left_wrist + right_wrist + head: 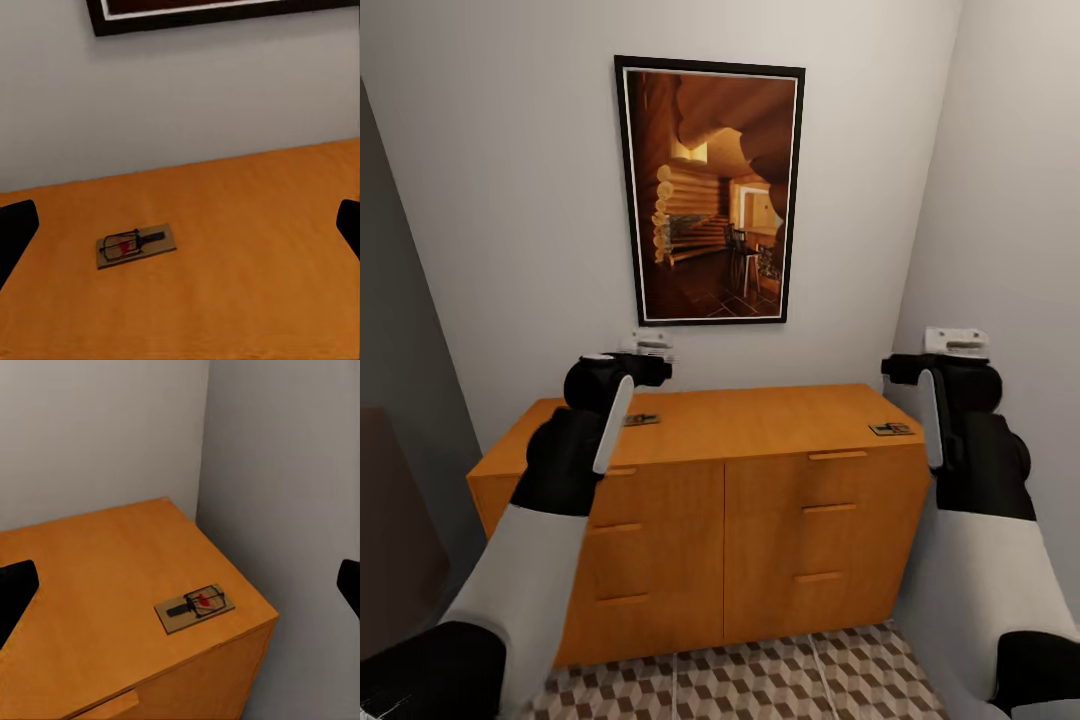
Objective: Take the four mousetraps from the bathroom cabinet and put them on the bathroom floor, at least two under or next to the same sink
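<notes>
The orange-brown cabinet (pixel 760 420) stands against the wall with two mousetraps on its top. One mousetrap (pixel 641 420) lies near the left, just ahead of my left gripper (pixel 648 352). In the left wrist view this mousetrap (pixel 136 244) sits below my open left gripper (pixel 180 232), its fingers (pixel 15 232) wide apart. The other mousetrap (pixel 891 429) lies by the cabinet's right front corner, beside my right gripper (pixel 957 350). The right wrist view shows that mousetrap (pixel 195 608) under my open, empty right gripper (pixel 180 589). The cube-patterned bathroom floor (pixel 780 680) lies in front of the cabinet.
A framed picture (pixel 710 190) of a log interior hangs above the cabinet. The right wall (pixel 1010 200) runs close along the cabinet's right end. A dark panel (pixel 390 520) stands at the left. The cabinet front has several closed drawers (pixel 820 510).
</notes>
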